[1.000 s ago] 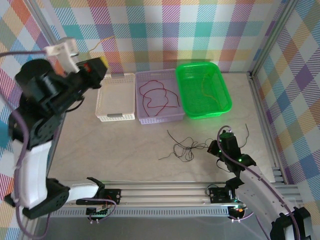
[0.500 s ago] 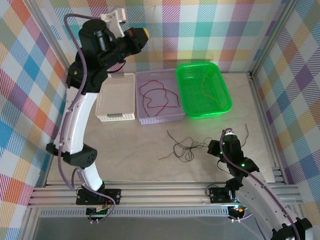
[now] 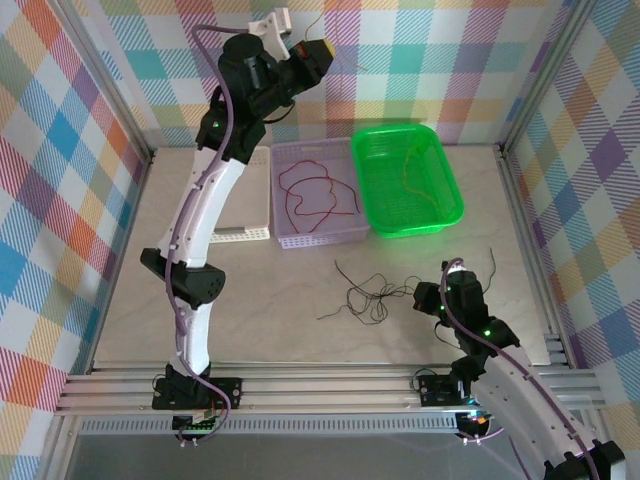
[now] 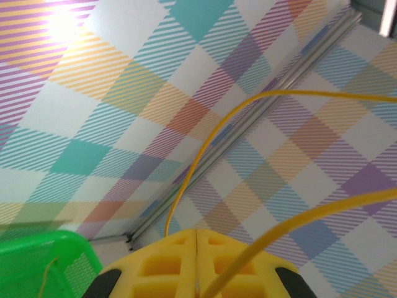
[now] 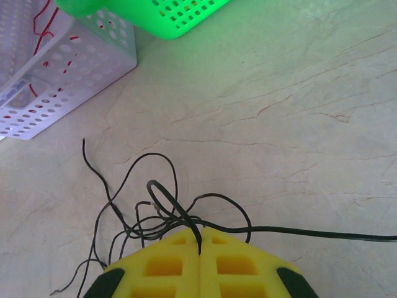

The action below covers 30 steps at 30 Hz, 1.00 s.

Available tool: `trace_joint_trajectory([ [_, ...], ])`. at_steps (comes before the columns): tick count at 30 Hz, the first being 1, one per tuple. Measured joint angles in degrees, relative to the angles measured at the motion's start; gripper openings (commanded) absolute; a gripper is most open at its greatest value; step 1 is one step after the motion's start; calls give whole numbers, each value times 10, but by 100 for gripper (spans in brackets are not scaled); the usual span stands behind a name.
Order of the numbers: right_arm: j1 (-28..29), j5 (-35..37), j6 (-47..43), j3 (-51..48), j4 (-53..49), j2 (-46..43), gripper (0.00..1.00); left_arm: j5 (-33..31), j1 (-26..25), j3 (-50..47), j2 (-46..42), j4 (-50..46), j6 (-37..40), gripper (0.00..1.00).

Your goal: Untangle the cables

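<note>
The left fingers (image 4: 158,268) are pressed together, seam shut, and pinch a yellow-orange cable (image 4: 298,93). It rises from the seam, arches up and runs off to the right, and another strand of it crosses the right-hand finger. From above, these fingers (image 3: 320,48) are held high against the checked back wall, above the far edge of the table (image 3: 250,290). The left arm stretches up to them from its base at the near edge.

The right fingers (image 5: 167,268) are also pressed together, low over the table. A black cable (image 5: 162,194) enters their seam and loops just in front of them. One strand trails off to the right across the marbled surface. This cable belongs to a loose black tangle (image 3: 368,297) that lies flat toward the near right part of the table, touching the fingers (image 3: 428,296) on its right side.

Three baskets stand in a row along the far edge, well apart from the tangle. The green basket (image 3: 405,130), nearest the far right corner, holds a second yellow-orange cable (image 3: 409,175). Beside it, the lilac basket (image 3: 320,239) holds a coiled red cable (image 3: 300,195). The white basket (image 3: 243,234) stands on the left, partly hidden by the left arm.
</note>
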Motion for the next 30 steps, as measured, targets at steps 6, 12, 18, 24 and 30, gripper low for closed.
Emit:
trace_joint_trajectory([
  [6, 0, -24, -8, 0, 0, -2, 0, -11, -25, 30, 31, 72, -3, 0],
  [12, 0, -42, -9, -2, 0, -7, 0, -38, -51, 83, 94, 140, -8, 0],
  [18, 0, -57, -10, -8, 0, -24, 0, -88, -71, 88, 180, 223, -23, 0],
  [24, 0, -77, -7, -9, 1, -41, 0, -124, -90, 93, 266, 249, -31, 0],
  [30, 0, -90, -3, -21, 9, -44, 0, -130, -97, 93, 286, 254, -31, 0],
])
